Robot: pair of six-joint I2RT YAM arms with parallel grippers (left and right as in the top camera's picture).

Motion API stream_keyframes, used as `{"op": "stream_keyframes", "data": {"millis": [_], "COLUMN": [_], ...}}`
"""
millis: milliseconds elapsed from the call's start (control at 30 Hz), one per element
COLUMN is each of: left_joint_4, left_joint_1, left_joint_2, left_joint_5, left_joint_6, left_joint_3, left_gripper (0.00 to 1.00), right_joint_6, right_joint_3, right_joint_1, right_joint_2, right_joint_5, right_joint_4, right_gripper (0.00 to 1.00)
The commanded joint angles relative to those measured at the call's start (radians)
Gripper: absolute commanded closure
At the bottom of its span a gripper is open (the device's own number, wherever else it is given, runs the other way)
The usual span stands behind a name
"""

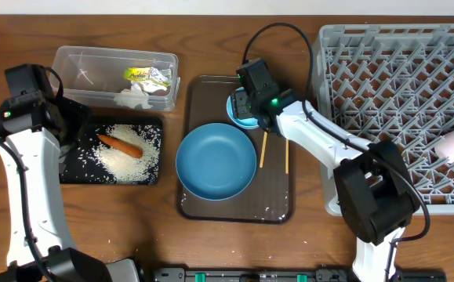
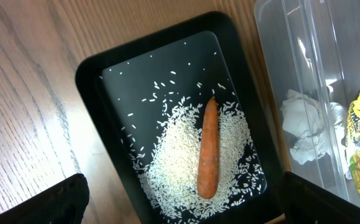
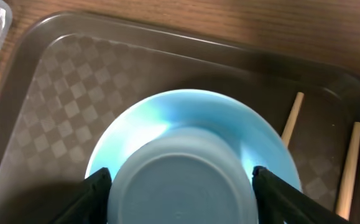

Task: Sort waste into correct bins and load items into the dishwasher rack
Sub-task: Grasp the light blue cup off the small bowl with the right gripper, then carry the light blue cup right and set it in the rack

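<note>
Light-blue cup (image 3: 180, 168) between jaws of right gripper (image 3: 182, 185); contact unclear.

At the right wrist the light-blue cup (image 3: 180, 180) is running off the bottom edge, so we are failing to tell whether the fingers (image 3: 96, 193) are touching it. From overhead the right gripper (image 1: 248, 108) is hiding most of it. The dishwasher rack (image 1: 415, 86) is getting cropped at right.

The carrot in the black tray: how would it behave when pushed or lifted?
The carrot looks rigid, so it probably lifts whole. Round and tapered, it may roll if pushed. Loose rice beneath could let it slide.
</note>
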Motion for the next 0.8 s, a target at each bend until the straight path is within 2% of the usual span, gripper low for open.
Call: {"op": "stream_keyframes", "data": {"millis": [0, 67, 233, 467, 633, 767], "left_joint_4": [-0.006, -0.006, -0.006, -0.006, -0.006, -0.006], "left_joint_1": [0.004, 0.004, 0.004, 0.004, 0.004, 0.004], "left_joint_2": [0.008, 0.008, 0.008, 0.008, 0.008, 0.008], "left_joint_5": [-0.012, -0.012, -0.012, -0.012, -0.012, -0.012], "left_joint_6": [0.002, 0.002, 0.002, 0.002, 0.002, 0.002], "left_joint_3": [0.001, 0.001, 0.001, 0.001, 0.001, 0.001], "left_gripper": [0.02, 0.02, 0.02, 0.02, 0.02, 0.02], "right_joint_6": [0.01, 0.01, 0.01, -0.01, -0.063, -0.074], "right_joint_3": [0.013, 0.019, 0.068, 0.187, 0.235, 0.238], "right_joint_1": [0.014, 0.014, 0.011, -0.039, -0.166, -0.344], "right_joint_2": [0.002, 0.001, -0.033, -0.178, -0.32, -0.421], "right_joint_5": [0.018, 0.018, 0.014, 0.014, 0.016, 0.014], "right_joint_4": [0.007, 0.006, -0.037, -0.142, -0.201, -0.269], "right_gripper": [0.4, 0.44, 0.46, 0.48, 0.49, 0.52]}}
